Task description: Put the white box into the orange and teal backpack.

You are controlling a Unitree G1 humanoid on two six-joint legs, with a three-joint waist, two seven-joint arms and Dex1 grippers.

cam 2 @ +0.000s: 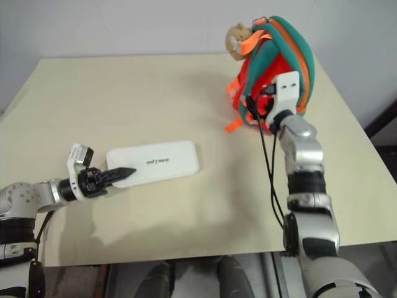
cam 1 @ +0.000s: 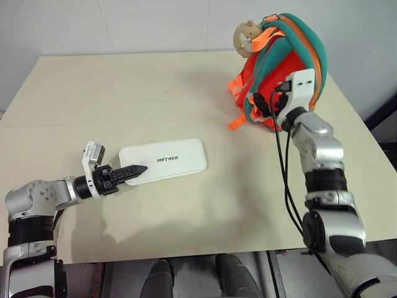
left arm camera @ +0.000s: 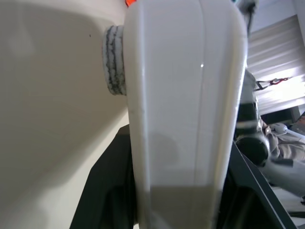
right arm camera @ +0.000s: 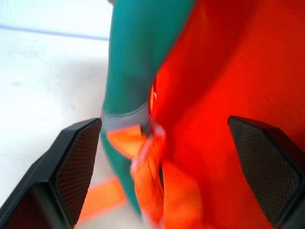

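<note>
The white box (cam 1: 162, 160) is held level just above the table near its front left, lettering up. My left gripper (cam 1: 133, 172) is shut on the box's left end, and the left wrist view shows the box (left arm camera: 181, 105) running away between the dark fingers (left arm camera: 105, 191). The orange and teal backpack (cam 1: 285, 62) stands upright at the back right, with a tan plush charm (cam 1: 245, 34) on top. My right gripper (right arm camera: 164, 162) is open against the backpack's lower front. A teal edge and an orange strap (right arm camera: 138, 143) lie between its spread fingers (right arm camera: 76, 162).
The beige table (cam 1: 124, 93) is bare to the left of the backpack and behind the box. Its right edge runs close past the backpack, and its front edge lies just below my arms. A white wall stands behind.
</note>
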